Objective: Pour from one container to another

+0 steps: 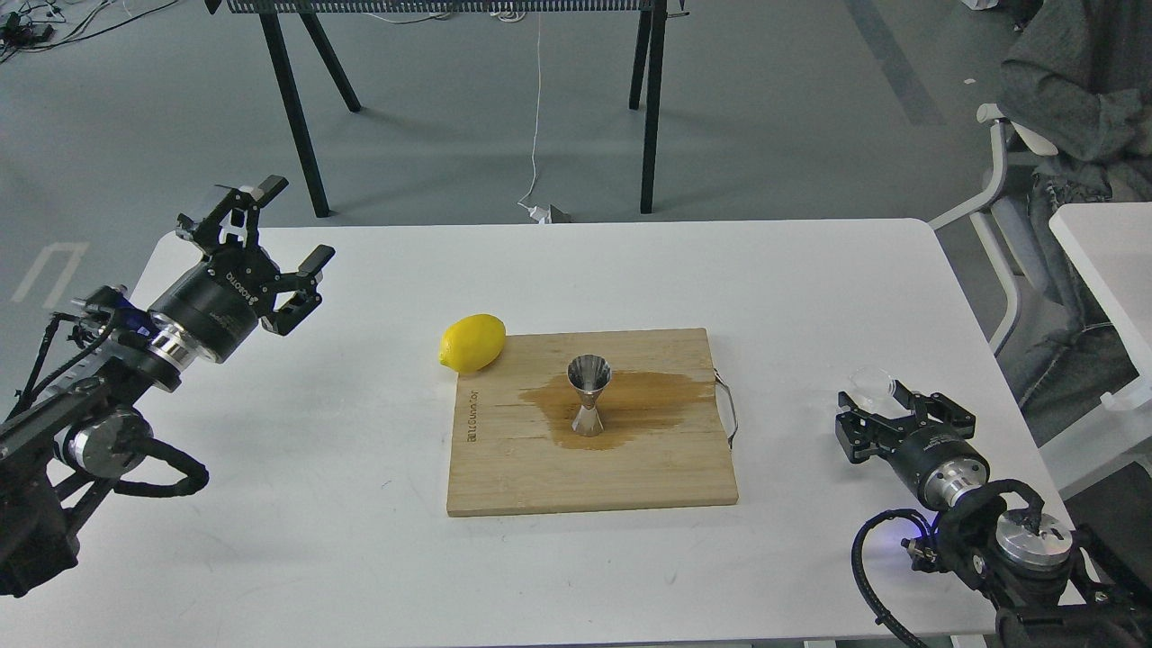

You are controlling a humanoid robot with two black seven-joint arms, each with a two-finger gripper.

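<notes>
The steel jigger [589, 396] stands upright in the middle of the wooden cutting board [540, 477], with a brown puddle [648, 396] spread around its base. At the table's right side the small clear cup [871, 379] is just past the tips of my right gripper [886, 396], which has opened and let go of it. Whether the cup touches the table cannot be told. My left gripper [290, 223] hovers open over the table's far left corner with nothing between its fingers, well away from the board.
A yellow lemon [472, 342] lies at the board's far left corner. The board has a wire handle [727, 409] on its right edge. A seated person [1071, 108] and a white chair are beyond the right edge of the white table [810, 288].
</notes>
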